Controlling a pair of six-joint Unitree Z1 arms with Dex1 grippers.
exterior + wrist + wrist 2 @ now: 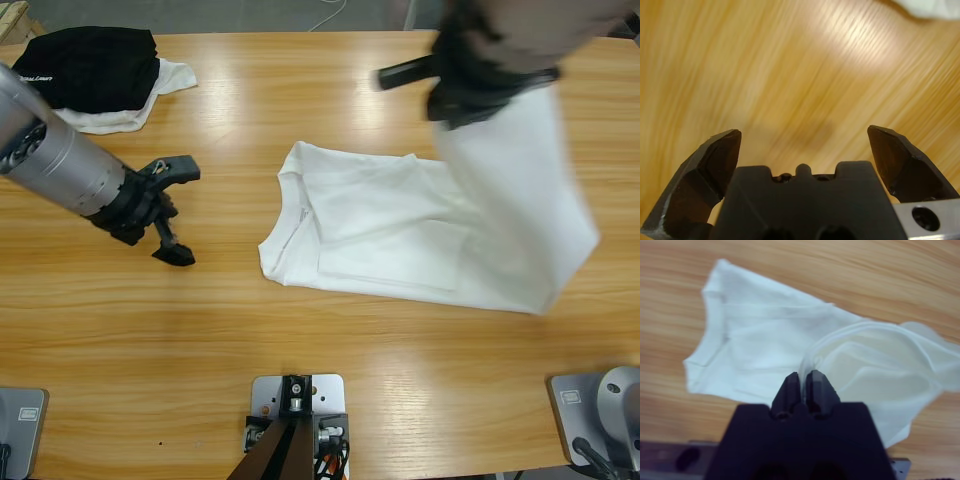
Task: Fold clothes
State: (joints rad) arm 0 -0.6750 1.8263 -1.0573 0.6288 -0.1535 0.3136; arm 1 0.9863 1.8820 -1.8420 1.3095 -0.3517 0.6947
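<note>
The white T-shirt (370,230) lies mid-table, its neck end toward the left. Its right end is lifted off the wood and hangs as a white sheet (520,200). My right gripper (480,90) is shut on the hem of that raised part, high above the table. In the right wrist view the jaws of the right gripper (805,377) pinch the gathered cloth, with the rest of the shirt (750,350) spread below. My left gripper (180,215) hovers open over bare wood to the left of the shirt. In the left wrist view the left gripper (805,137) holds nothing.
A black garment with white lettering (95,65) lies on a smaller white garment (150,95) at the table's back left corner. A sliver of white cloth (935,7) shows at the top right of the left wrist view.
</note>
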